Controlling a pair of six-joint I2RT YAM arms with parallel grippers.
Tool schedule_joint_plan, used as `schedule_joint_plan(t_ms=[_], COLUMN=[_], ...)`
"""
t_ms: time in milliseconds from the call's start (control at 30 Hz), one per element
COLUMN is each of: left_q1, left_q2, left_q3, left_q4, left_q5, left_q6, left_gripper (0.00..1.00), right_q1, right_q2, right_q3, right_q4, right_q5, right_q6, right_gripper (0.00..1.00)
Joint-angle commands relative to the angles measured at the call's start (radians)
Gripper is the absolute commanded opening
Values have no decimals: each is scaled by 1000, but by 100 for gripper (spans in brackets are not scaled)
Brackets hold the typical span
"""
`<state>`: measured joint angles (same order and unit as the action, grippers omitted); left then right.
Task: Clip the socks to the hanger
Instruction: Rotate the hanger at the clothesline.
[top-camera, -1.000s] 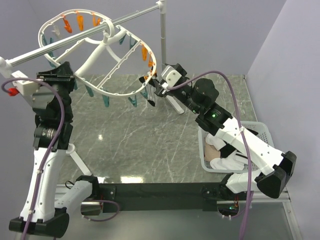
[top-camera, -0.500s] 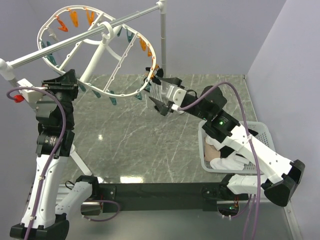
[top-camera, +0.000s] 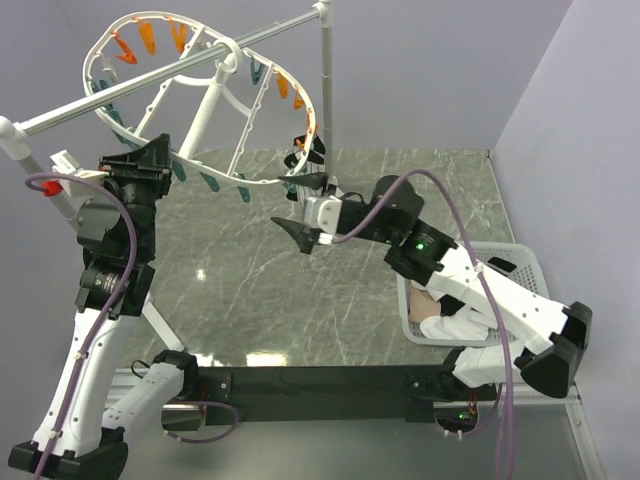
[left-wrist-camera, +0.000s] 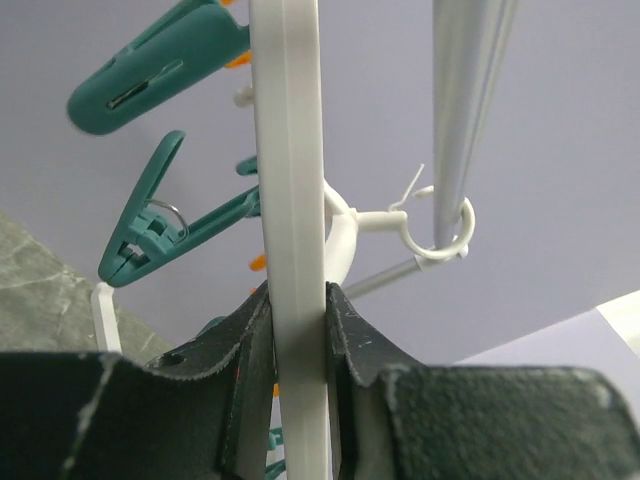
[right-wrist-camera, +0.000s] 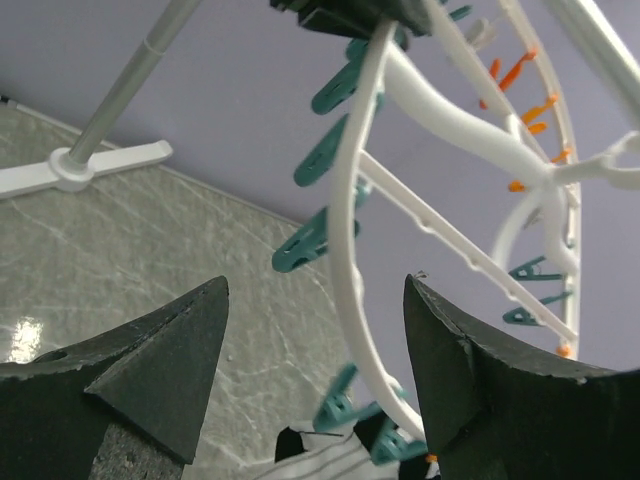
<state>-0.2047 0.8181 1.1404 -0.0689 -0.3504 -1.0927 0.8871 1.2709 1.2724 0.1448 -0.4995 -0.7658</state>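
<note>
The white oval hanger (top-camera: 215, 100) hangs tilted from the rail by its hook (left-wrist-camera: 440, 235), with orange and teal clips around its rim. My left gripper (top-camera: 150, 160) is shut on the hanger's rim (left-wrist-camera: 285, 150), which runs up between the left gripper's (left-wrist-camera: 297, 300) jaws. A black-and-white striped sock (top-camera: 303, 160) hangs clipped at the hanger's right rim, and its top shows in the right wrist view (right-wrist-camera: 330, 468). My right gripper (top-camera: 307, 208) is open and empty just below that sock. In its own view the right gripper (right-wrist-camera: 317, 282) has the rim (right-wrist-camera: 345, 250) between its spread jaws, untouched.
A silver rail (top-camera: 120, 95) on an upright post (top-camera: 324, 90) carries the hanger. The post's white foot (right-wrist-camera: 90, 165) rests on the marble table. A white lattice basket (top-camera: 525, 262) at the right holds a pinkish-beige sock (top-camera: 428, 308) and a white sock (top-camera: 460, 325).
My right gripper has drawn back down and to the left from the clipped sock and stands open. The hanger has swung and tilted, and my left gripper has moved with the rim.
</note>
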Motion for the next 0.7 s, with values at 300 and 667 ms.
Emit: schedule_joint_plan(t_ms=[300, 667], left_q1=[-127, -139], left_q2=[-28, -40], left_q3=[-24, -24], left_q4=[103, 98], left_q5=[-85, -64], left_q6=[59, 94], left_gripper=[27, 30], right_q1=[30, 29], right_q2=[125, 214], right_q3=[108, 140], right_q4=[122, 216], right_q5=[166, 263], right_q6=[-43, -67], right_gripper=[68, 37])
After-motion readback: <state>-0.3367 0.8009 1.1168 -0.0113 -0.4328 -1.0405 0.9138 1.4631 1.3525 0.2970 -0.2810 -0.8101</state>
